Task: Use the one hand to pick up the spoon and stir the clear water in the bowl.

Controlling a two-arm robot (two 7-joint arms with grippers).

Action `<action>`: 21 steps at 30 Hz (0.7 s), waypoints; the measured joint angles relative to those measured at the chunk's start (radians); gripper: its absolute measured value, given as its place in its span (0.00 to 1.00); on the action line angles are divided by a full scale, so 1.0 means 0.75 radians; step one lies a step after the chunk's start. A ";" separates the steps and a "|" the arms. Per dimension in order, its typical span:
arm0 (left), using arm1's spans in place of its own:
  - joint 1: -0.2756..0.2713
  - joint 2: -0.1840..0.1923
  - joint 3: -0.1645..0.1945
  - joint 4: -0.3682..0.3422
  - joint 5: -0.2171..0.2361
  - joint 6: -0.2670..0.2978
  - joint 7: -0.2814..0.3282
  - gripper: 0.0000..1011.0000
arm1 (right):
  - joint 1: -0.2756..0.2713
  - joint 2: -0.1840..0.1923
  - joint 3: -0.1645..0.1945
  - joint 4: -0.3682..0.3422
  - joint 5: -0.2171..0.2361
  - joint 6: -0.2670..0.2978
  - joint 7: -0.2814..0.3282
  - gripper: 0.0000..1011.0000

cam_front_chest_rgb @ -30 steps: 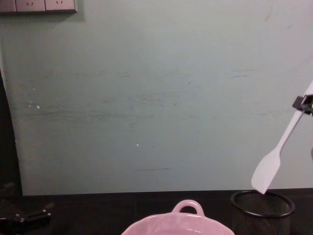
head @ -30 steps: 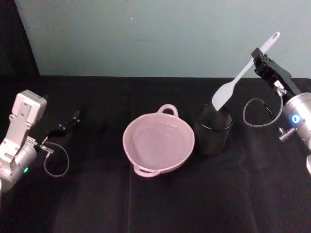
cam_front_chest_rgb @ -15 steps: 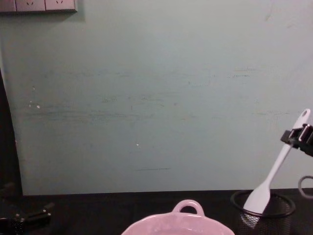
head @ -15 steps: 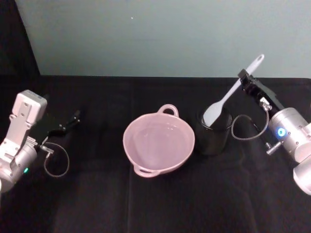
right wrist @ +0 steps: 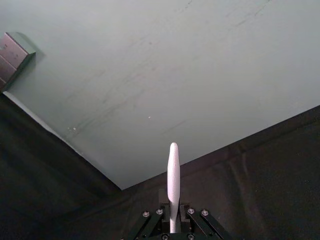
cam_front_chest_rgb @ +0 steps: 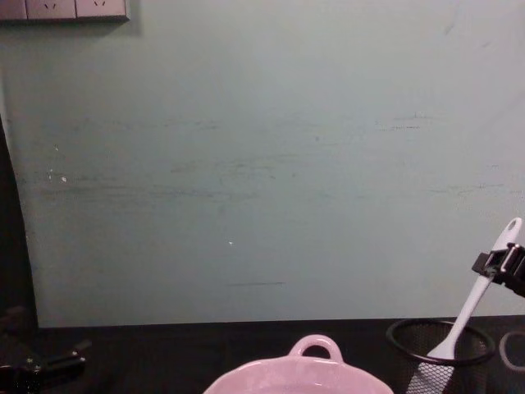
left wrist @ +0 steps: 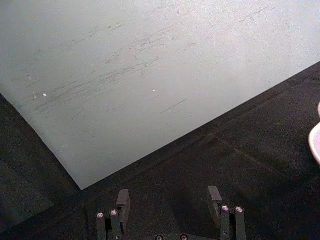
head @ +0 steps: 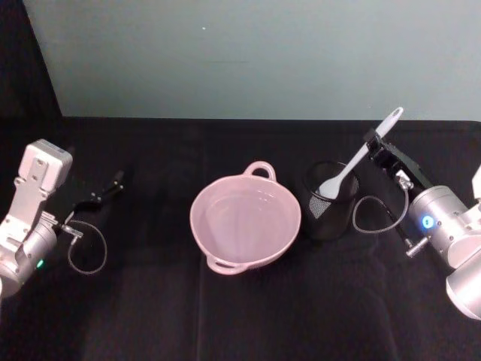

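From the head: grips the spoon [head: 353,164] by its handle in the right gripper [head: 373,144], jaws clamped, paddle down in the mesh cup [head: 331,219] just right of the bowl [head: 197,218]. Leaves the clear water [head: 244,222] unstirred for now. Parks the left gripper [head: 113,183] far left. From the left wrist: shows fingers [left wrist: 123,199] apart, holding nothing. From the right wrist: pinches the handle. From the chest: paddle inside the cup; lowered in from above.
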 joint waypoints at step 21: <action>0.000 0.000 0.000 0.000 0.000 0.000 0.000 1.00 | 0.002 0.007 -0.036 0.037 -0.032 -0.025 0.006 0.10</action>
